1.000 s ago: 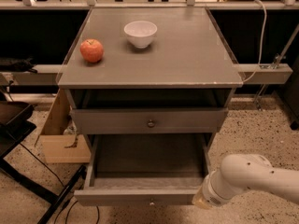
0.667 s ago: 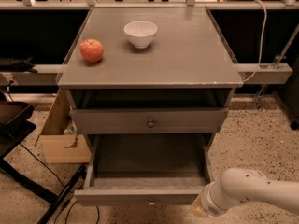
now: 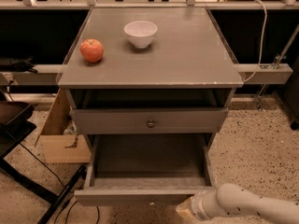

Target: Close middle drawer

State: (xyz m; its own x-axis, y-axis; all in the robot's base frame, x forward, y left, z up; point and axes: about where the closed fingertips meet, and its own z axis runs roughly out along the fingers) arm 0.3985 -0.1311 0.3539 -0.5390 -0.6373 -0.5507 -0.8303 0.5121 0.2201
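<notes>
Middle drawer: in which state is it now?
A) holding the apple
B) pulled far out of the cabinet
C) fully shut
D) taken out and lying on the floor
B: the middle drawer projects far forward with its inside in view; the tool is low at the right end of its front.

Grey surface (image 3: 187, 55) carries a red apple (image 3: 92, 50), left, and a white bowl (image 3: 140, 32). Grey middle drawer (image 3: 126, 197). Tan pincer (image 3: 185, 210) near right, at the drawer's front; speckled beige floor (image 3: 261, 139).

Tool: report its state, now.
Tool: state cannot be told; it is low in the camera view, at the right end of the pulled-out middle drawer front.
</notes>
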